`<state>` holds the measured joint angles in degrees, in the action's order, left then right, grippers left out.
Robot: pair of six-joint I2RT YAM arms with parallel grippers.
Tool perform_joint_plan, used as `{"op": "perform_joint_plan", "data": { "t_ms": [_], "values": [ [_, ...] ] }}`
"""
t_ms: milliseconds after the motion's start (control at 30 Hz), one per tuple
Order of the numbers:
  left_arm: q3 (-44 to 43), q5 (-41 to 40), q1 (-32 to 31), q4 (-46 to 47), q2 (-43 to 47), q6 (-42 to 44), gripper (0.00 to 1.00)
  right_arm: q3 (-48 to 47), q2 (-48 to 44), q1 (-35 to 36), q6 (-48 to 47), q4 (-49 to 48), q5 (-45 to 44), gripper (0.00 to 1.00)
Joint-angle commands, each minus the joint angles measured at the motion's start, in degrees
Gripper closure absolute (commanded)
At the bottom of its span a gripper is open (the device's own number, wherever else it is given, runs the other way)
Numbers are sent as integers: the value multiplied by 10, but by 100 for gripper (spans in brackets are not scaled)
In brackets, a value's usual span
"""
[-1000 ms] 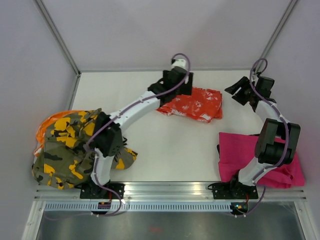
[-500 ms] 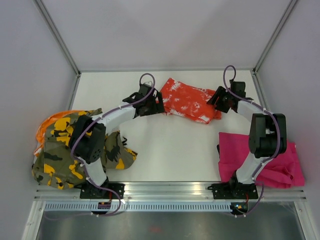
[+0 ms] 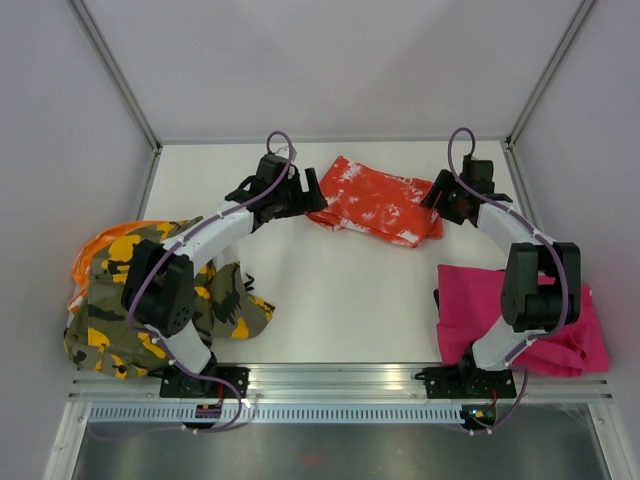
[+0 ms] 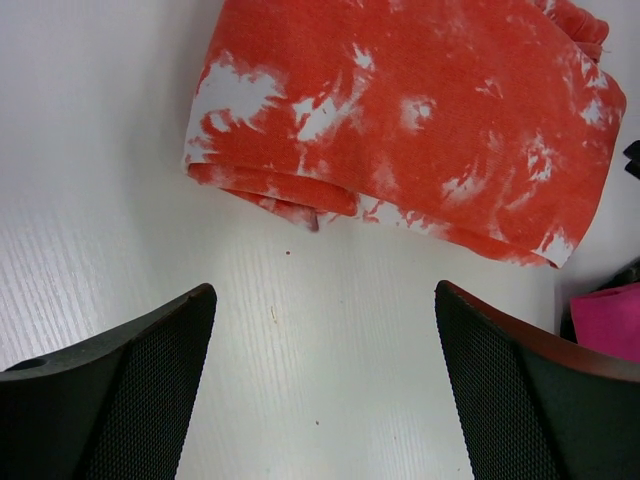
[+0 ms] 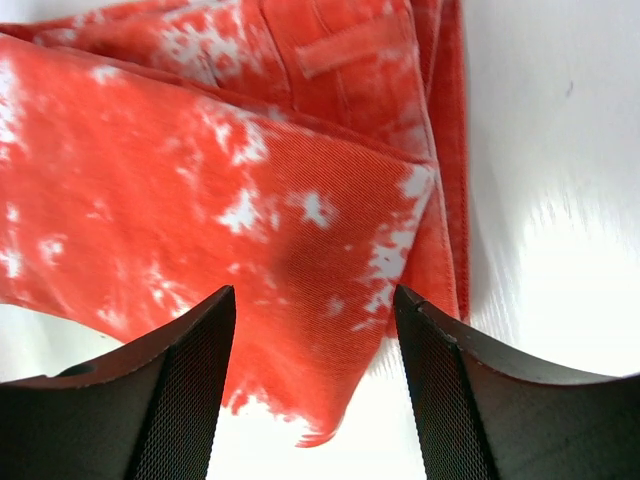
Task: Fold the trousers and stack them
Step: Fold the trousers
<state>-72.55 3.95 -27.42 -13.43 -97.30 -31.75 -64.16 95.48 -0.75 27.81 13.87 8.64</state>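
You have the orange-red trousers [image 3: 380,205] lying as a folded bundle at the far middle of the table [image 3: 330,300], well apart from the camouflage pair [image 3: 130,300] heaped at the near left and the magenta pair [image 3: 500,300] by the right arm's base. The bundle's long axis runs across the table from left to right, with its right end slanting a little toward you. The left end shows stacked fold edges. I cannot tell which end carries the waistband. Your arms flank it, one at each short end, which reads as a set-up for taking both ends together for another fold or a lift. The left gripper [image 4: 322,300] has its jaws spread wide and empty, with bare table under it and the cloth edge just ahead. The right gripper [image 5: 312,295] is also spread and empty, with the right end of the cloth showing between its fingers. Whether it touches the cloth is not visible.
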Motion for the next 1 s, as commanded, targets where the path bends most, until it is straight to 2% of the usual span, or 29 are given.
{"op": "perform_joint_plan", "data": {
  "t_ms": [0, 167, 300, 333, 400, 433, 500, 767, 967],
  "values": [
    [-8, 49, 18, 18, 7, 30, 5, 32, 9, 5, 10, -26, -20, 29],
    [0, 51, 25, 18, 10, 35, 6, 38, 42, 5, 21, -65, 4, 30],
    [14, 48, 27, 17, 24, 34, 6, 14, 69, 23, 25, -79, 21, 42],
    [18, 38, 28, 15, 28, 35, 6, 3, 74, 24, 24, -80, 23, 55],
    [31, 28, 29, 11, 42, 36, 6, -6, 81, 25, 22, -79, 23, 69],
    [36, 22, 30, 10, 47, 36, 6, -10, 81, 24, 21, -79, 20, 82],
    [45, 21, 34, 8, 54, 36, 6, -15, 73, 25, 14, -74, 16, 99],
    [50, 21, 46, 5, 68, 39, 6, -113, 37, 25, -24, -47, 39, 100],
    [38, 26, 47, 5, 54, 34, 5, -202, 73, 24, -66, -10, 53, 100]
  ]
}}
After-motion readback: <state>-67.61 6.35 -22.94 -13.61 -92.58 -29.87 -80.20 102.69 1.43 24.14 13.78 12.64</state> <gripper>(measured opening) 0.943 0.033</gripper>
